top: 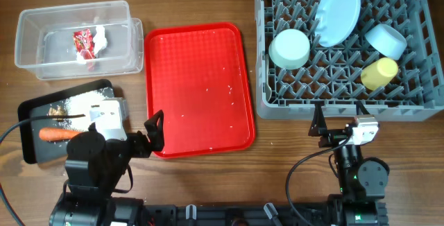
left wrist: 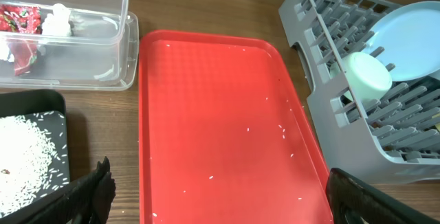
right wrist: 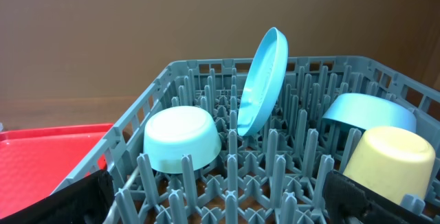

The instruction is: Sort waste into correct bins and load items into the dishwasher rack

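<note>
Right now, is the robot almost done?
Nearly. Done: plate, green bowl, blue bowl, yellow cup sit in the rack; wrapper, tissue in the clear tub; rice, carrot on the black tray. In hand: nothing; left gripper, right gripper open. To do: stray grains on the red tray; spoon unseen.

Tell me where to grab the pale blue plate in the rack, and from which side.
Probably its upper rim, from above. The pale blue plate stands tilted on edge among the pegs of the dishwasher rack, so that thin top edge is free; set the jaws across its thickness.
</note>
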You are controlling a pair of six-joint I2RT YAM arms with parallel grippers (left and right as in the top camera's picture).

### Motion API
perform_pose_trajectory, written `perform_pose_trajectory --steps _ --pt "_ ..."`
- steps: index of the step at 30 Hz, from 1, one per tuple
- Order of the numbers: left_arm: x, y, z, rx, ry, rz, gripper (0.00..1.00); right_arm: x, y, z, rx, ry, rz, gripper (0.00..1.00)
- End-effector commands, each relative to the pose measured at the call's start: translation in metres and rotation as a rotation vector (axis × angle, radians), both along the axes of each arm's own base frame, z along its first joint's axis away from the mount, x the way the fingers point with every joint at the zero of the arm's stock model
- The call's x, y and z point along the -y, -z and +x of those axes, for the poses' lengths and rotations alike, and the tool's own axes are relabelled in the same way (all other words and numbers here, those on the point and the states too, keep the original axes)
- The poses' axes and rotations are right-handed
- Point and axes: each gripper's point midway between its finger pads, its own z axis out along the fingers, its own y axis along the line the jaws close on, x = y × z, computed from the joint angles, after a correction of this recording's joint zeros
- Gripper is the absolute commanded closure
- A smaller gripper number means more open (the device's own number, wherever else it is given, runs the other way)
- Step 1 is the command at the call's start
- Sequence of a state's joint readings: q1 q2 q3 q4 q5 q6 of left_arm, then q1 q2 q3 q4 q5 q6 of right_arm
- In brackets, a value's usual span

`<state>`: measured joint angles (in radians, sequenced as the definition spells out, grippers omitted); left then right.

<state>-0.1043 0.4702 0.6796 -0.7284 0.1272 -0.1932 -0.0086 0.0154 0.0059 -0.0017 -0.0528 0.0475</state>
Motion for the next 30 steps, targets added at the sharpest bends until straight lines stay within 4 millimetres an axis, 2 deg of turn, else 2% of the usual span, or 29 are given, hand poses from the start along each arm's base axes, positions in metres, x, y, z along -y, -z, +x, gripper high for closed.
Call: perform_pose_trajectory --steps 1,13,23,26,30 --pt "-0.003 0.001 0.0 0.0 -0.017 -0.003 0.0 -0.003 -0.003 -0.001 0.016 -0.018 -0.006 0.0" --pt "-0.002 0.003 -0.002 -0.012 -0.015 -0.002 0.0 -0.003 -0.003 -0.001 0.016 -0.018 -0.006 0.0" --pt "-0.005 0.04 -0.03 -0.176 -0.014 0.017 0.0 -0.003 -0.003 -0.001 0.016 -0.018 -0.005 0.0" --pt "-0.006 0.042 -0.031 -0.142 -0.009 0.033 0.0 -0.003 -0.003 -0.001 0.016 -0.018 -0.005 0.0" --pt "-0.016 0.042 -0.02 -0.011 -0.049 0.073 0.0 -0.003 -0.003 -0.001 0.016 -0.018 -0.005 0.0"
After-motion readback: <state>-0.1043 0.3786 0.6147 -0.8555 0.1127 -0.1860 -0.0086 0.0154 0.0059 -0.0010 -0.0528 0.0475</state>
